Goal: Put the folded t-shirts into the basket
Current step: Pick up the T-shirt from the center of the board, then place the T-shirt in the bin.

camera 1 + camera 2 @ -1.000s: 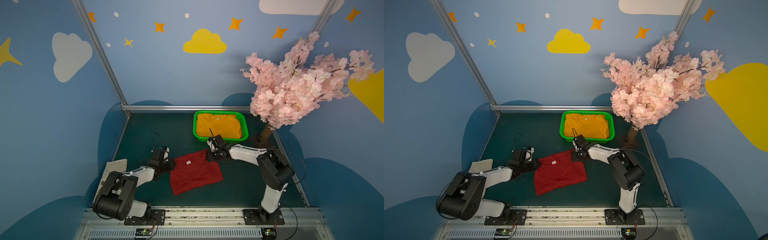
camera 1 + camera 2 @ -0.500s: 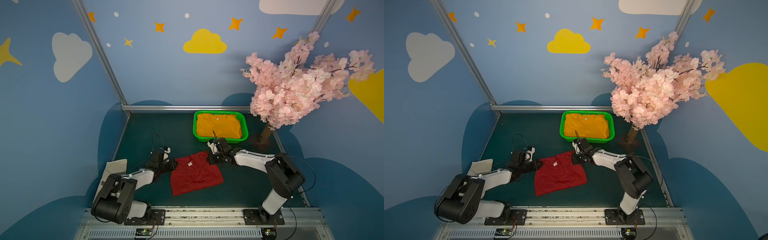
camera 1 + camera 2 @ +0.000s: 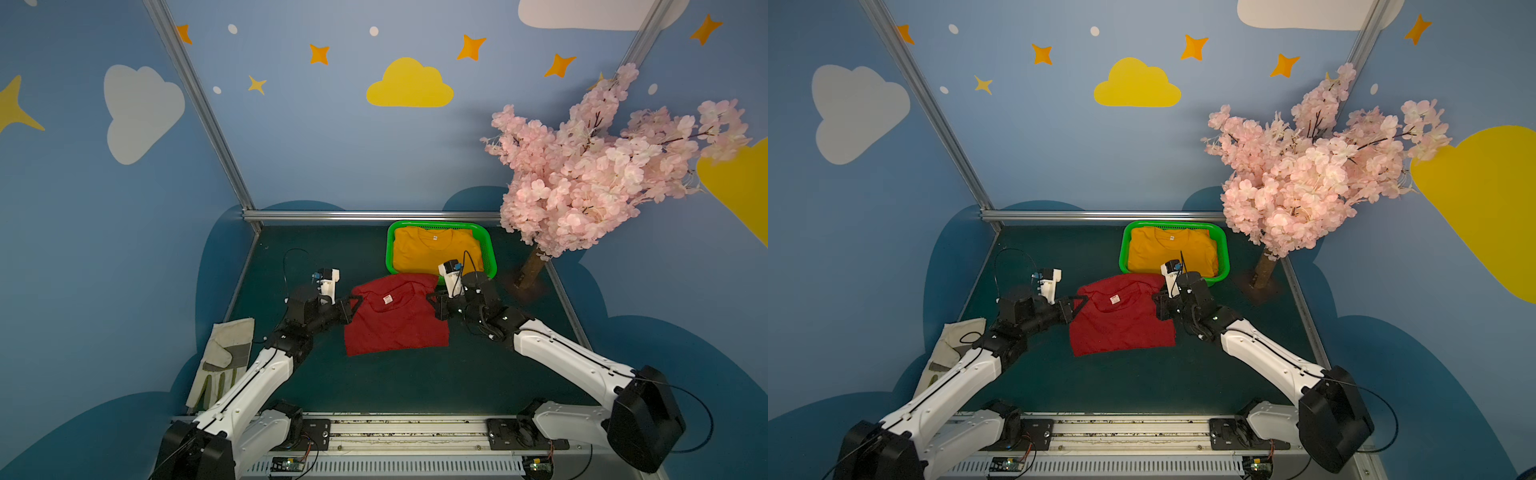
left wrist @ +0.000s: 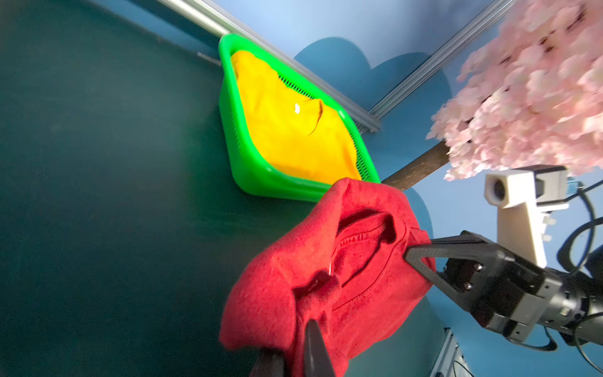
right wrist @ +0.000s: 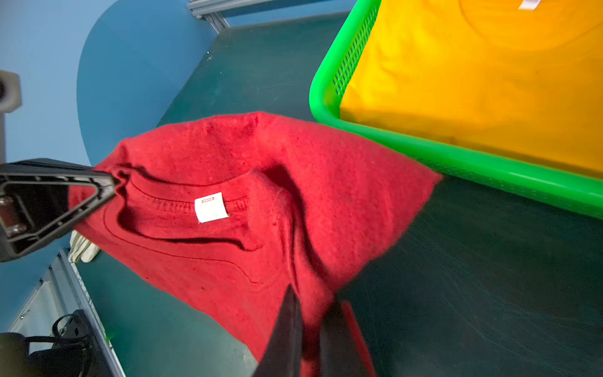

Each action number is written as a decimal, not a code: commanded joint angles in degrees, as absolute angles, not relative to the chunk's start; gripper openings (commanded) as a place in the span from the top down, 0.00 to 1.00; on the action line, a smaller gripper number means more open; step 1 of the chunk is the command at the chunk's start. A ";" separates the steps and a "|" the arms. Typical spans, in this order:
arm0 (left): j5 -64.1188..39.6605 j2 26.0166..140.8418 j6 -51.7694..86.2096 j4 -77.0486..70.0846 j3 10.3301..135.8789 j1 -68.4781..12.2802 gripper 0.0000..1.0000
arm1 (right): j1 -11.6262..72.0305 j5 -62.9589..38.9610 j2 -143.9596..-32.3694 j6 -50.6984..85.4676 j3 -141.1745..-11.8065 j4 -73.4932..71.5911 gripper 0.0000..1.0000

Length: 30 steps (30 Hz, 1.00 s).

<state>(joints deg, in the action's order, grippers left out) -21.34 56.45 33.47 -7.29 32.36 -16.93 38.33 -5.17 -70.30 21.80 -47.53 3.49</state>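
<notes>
Above the middle of the table [image 3: 374, 382], a dark red t-shirt [image 3: 395, 320], folded, white neck label facing up. Far part lifted and wrinkled, near part hanging down. Far edge just beside the near wall of the green basket [image 3: 389, 249], outside it.

At the shirt's left side, the left gripper [image 3: 354, 302], clamped tight on the cloth close to the collar. At the right side, the right gripper [image 3: 433, 300], likewise closed on the red cloth, as seen in both wrist views.

At the back of the table, inside the basket, an orange-yellow t-shirt [image 3: 432, 255], lying flat, collar toward the far wall.

Beside the left arm, at the table's left edge, a whitish work glove [image 3: 222, 353]. To the right of the basket, a pink blossom tree [image 3: 582, 174].
</notes>
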 commanded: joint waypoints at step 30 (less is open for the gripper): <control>-14.76 103.41 21.76 3.16 95.98 -23.87 0.97 | 27.08 25.08 -89.97 -9.05 -79.39 0.72 1.00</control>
<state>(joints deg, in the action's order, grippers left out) -15.18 100.44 24.14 1.80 91.39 -23.18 27.99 21.28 -88.03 -4.03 -75.96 5.08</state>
